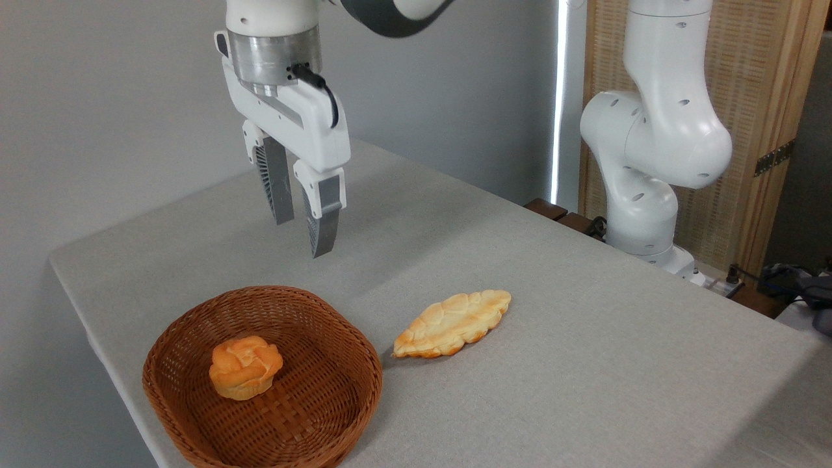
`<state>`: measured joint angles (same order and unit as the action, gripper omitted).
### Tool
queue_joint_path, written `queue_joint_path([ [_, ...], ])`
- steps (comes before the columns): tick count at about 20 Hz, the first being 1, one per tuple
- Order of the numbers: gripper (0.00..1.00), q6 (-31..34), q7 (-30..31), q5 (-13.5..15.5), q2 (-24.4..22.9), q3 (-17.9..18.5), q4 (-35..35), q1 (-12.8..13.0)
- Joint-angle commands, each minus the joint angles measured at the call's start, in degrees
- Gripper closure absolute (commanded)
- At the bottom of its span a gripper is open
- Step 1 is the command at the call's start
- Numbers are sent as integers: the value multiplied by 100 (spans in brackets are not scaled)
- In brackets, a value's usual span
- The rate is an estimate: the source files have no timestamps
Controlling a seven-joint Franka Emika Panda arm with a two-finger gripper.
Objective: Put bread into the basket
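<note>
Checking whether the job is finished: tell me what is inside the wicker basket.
Inside the wicker basket sits one small orange-golden bun, upright on the woven bottom, left of centre. Nothing else shows in it. The weave directly under the bun is covered. The flat leaf-shaped bread lies outside, on the table.

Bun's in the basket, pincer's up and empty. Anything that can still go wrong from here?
1. The basket sits close to the table front-left edge; a nudge might push it off.
2. The open pincer hangs above the basket's far rim; a careless descent could clip the rim and tip out the bun.
3. The flat leaf-shaped bread lies just right of the basket and might be mistaken for the target.
</note>
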<state>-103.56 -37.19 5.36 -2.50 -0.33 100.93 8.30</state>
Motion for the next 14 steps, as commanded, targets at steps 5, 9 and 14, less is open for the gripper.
queue_joint_path([
  [5, 0, 529, 282, -571, -110, -90, 24, -180],
  [9, 0, 723, 265, -695, -92, -99, -170, -180],
  [14, 0, 723, 230, -686, -92, -38, -170, -180],
])
